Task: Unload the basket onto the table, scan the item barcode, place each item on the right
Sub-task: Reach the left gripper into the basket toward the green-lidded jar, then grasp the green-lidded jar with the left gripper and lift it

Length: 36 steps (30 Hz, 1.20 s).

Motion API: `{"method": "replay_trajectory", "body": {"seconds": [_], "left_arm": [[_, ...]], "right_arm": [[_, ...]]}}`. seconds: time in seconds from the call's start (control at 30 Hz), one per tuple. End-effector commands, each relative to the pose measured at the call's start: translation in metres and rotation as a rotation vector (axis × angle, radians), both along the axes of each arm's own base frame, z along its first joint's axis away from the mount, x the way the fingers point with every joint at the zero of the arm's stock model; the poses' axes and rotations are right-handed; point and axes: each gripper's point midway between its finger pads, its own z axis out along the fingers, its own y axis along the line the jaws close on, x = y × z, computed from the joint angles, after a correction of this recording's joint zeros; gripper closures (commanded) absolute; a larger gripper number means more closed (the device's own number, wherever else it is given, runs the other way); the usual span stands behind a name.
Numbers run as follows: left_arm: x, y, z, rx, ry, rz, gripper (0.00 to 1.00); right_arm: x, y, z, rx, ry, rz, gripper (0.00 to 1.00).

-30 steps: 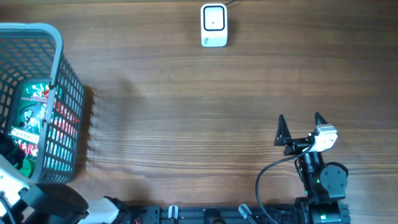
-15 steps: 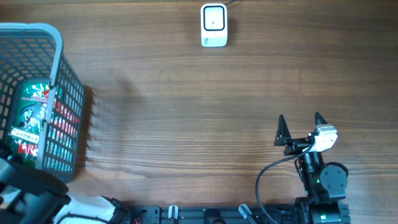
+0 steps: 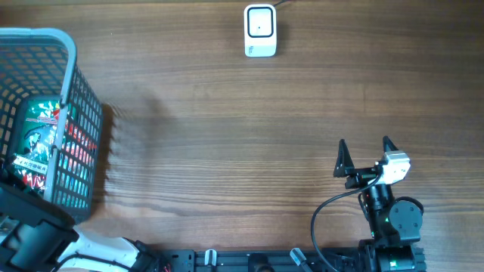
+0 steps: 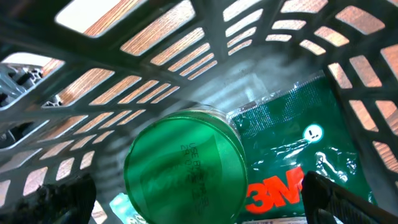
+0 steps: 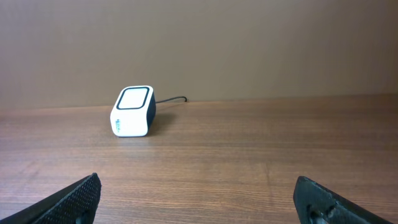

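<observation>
A white barcode scanner (image 3: 260,30) stands at the table's far middle and also shows as the scanner (image 5: 134,112) in the right wrist view. Items lie in the grey basket (image 3: 72,91) at the left: a green 3M packet (image 3: 41,140) and a container with a round green lid (image 4: 185,165) beside the packet (image 4: 298,143). My left arm (image 3: 30,227) reaches into the basket's near corner. The left gripper (image 4: 199,205) is open just above the green lid, one finger on each side, touching nothing. My right gripper (image 3: 366,155) is open and empty, facing the scanner from afar.
The basket's mesh walls (image 4: 155,68) close in around the left gripper. A black cable (image 3: 325,215) loops beside the right arm's base (image 3: 393,219). Bare wooden table (image 3: 227,136) lies between basket, scanner and right arm.
The left arm has shifted over the basket's near corner and now covers the green lid in the overhead view. The right arm has not moved.
</observation>
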Motion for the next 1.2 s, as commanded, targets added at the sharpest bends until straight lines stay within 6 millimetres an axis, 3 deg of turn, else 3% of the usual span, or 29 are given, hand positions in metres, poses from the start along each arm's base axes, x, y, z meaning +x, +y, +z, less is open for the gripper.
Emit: {"method": "replay_trajectory", "body": {"seconds": [0.0,0.53,0.67,0.83,1.0,1.07,1.1,1.17], "left_arm": [[-0.004,-0.002,-0.005,-0.030,0.028,-0.044,0.00],[-0.010,-0.016,-0.006,-0.104,0.075,-0.107,0.00],[-0.011,-0.017,-0.021,-0.099,0.072,-0.108,0.00],[-0.013,-0.020,-0.055,-0.097,0.065,-0.138,0.00],[-0.015,-0.022,-0.063,-0.101,0.065,-0.156,0.00],[-0.015,-0.022,-0.063,-0.101,0.065,-0.156,0.07],[-0.015,-0.022,-0.063,-0.102,0.065,-0.156,0.16],[-0.015,-0.022,-0.063,-0.102,0.065,-0.157,0.26]], "right_arm": [[0.000,0.000,0.002,-0.006,-0.006,-0.005,0.00],[0.000,0.000,0.002,-0.006,-0.006,-0.005,0.00],[0.000,0.000,0.002,-0.006,-0.006,-0.005,0.00],[0.000,0.000,0.002,-0.005,-0.005,-0.005,0.00],[0.000,0.000,0.002,-0.006,-0.006,-0.005,0.00],[0.000,0.000,0.002,-0.006,-0.006,-0.005,0.00],[0.000,0.000,0.002,-0.005,-0.005,-0.005,0.00],[0.000,0.000,0.002,-0.005,-0.005,-0.005,0.00]]}}
